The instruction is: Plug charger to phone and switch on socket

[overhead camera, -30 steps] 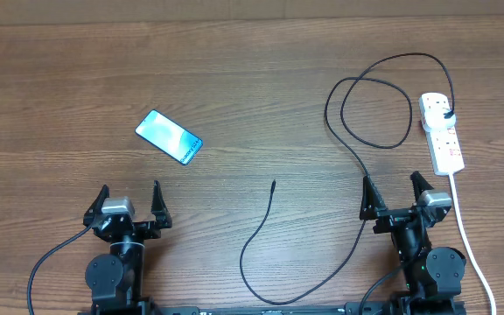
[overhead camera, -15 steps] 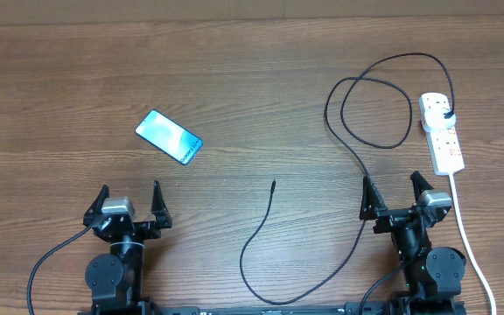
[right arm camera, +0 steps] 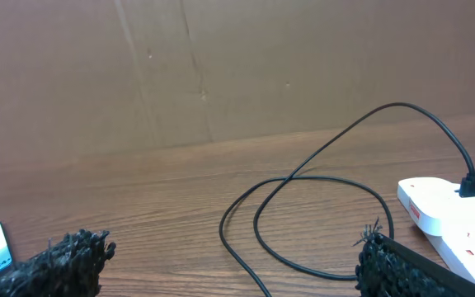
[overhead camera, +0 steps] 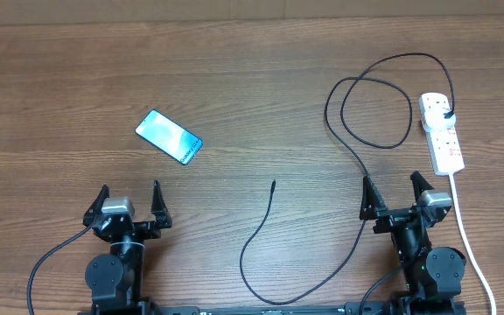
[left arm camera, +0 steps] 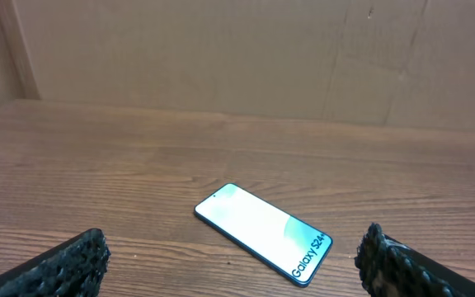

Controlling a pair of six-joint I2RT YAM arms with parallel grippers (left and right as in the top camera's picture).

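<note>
The phone (overhead camera: 169,136) lies flat and slanted on the wooden table at the left, its cyan screen up; the left wrist view shows the phone (left arm camera: 263,232) just ahead of the fingers. The charger (overhead camera: 348,144) is a thin black cable looping at the right, its plug (overhead camera: 447,114) seated in the white socket (overhead camera: 442,133) and its free connector tip (overhead camera: 274,183) lying mid-table. In the right wrist view the charger (right arm camera: 303,214) loops ahead, the socket (right arm camera: 456,213) at right. My left gripper (overhead camera: 129,199) and right gripper (overhead camera: 394,190) rest open and hold nothing near the front edge.
The socket's thick white cord (overhead camera: 472,249) runs down past the right arm toward the front edge. A brown cardboard wall (left arm camera: 237,49) stands behind the table. The charger cable passes close beside the right gripper's left finger (overhead camera: 367,199).
</note>
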